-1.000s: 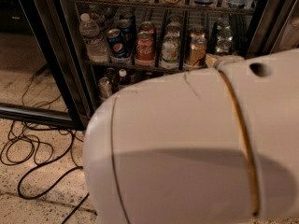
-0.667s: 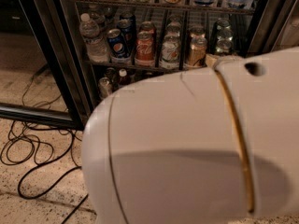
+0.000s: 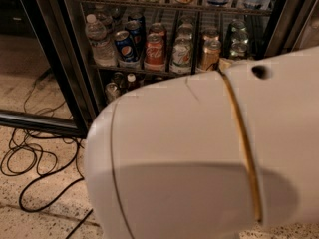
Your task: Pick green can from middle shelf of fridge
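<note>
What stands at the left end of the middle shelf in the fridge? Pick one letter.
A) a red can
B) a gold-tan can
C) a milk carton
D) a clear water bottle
D: the clear water bottle stands leftmost on the middle shelf, just left of the blue can. The gripper is not in view; the white arm fills the foreground.
</note>
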`<state>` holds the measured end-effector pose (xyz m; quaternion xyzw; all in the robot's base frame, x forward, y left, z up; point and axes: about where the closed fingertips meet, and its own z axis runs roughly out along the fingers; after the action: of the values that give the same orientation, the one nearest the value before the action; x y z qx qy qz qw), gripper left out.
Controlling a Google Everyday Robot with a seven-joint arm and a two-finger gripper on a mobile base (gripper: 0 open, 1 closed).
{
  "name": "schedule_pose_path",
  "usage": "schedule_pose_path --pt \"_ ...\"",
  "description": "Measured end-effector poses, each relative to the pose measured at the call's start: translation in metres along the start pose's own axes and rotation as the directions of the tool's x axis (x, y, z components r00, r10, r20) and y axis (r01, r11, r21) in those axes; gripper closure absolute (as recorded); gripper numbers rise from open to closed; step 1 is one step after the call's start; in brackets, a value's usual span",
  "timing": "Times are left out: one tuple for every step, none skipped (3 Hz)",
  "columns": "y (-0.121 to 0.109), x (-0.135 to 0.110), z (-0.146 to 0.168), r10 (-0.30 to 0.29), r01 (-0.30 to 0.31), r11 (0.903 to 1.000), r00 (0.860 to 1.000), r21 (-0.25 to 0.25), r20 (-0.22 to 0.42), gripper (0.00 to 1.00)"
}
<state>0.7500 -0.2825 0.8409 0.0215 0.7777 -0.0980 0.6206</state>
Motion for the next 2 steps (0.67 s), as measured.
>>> schedule_pose_path --pt "0.0002 0.0010 0.0007 0.000 0.000 1.0000 1.000 0.003 -0.001 0.49" --pt "0.0002 0.0010 0.0007 0.000 0.000 1.0000 1.000 0.003 -0.001 0.72"
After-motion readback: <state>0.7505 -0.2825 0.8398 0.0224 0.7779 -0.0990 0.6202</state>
